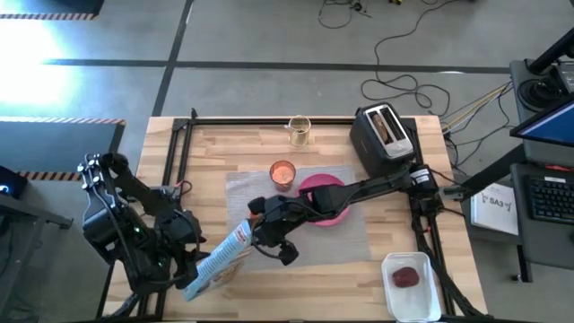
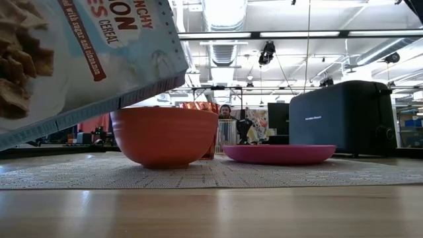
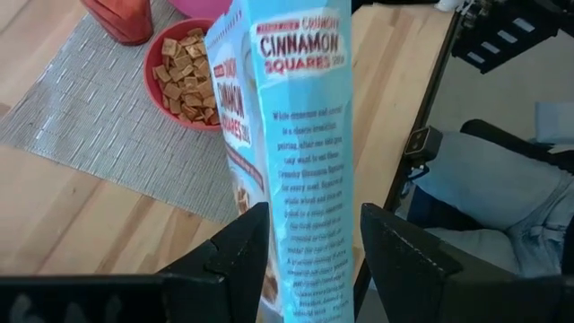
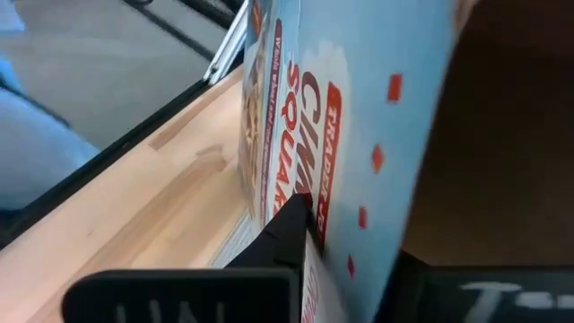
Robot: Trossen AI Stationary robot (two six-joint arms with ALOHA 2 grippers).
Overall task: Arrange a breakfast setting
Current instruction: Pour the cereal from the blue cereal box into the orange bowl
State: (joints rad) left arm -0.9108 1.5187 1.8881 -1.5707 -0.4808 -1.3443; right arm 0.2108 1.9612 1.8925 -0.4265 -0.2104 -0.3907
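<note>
Two hands on one cereal box (image 1: 218, 261), tilted over near worktop (image 1: 341, 269) edge. Left hand (image 3: 309, 247) grasping box lower end. Right hand (image 1: 269, 235) clamped on box upper end, above bowl. Red-orange bowl (image 3: 184, 76) with cereal squares on grey placemat (image 1: 359, 233). Pink plate (image 2: 279, 153) and orange cup (image 1: 282, 173) just behind. Toaster (image 1: 386, 135) at far right edge; bare wood around glass (image 1: 299, 131).

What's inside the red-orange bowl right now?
The left wrist view shows the red-orange bowl holding brown cereal squares. The tilted light-blue cereal box, held by the left pincer, covers the bowl's far side, so its fill level is unclear.
</note>
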